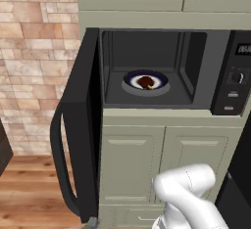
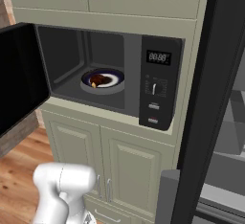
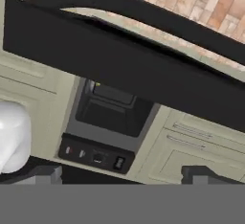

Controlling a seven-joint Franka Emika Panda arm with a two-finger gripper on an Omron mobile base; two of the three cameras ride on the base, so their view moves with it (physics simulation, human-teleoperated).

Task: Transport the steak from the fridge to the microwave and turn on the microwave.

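The microwave (image 1: pixel 162 71) mouth gapes clear above the steak (image 1: pixel 145 82); its swung-out door (image 1: pixel 83 125) blocks the left, the fridge (image 2: pixel 210 98) frame crowds the right.

You see the steak (image 1: pixel 145 82) on a plate (image 1: pixel 158 79) inside the microwave (image 1: pixel 162 52), door (image 1: pixel 83 125) swung out at nine o'clock, control panel (image 1: pixel 235 76) at three o'clock, fridge (image 2: pixel 220 98) further right, cabinets (image 1: pixel 166 159) below.

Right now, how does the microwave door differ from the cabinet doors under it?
1. The microwave door is swung wide open; the cabinet doors below are shut.
2. The microwave door is black; the cabinet doors are pale green-grey with panel frames.
3. The microwave door carries one long curved black handle; the cabinet doors have small straight handles.

Both sit in the same cabinet column, the steak on its plate visible inside.
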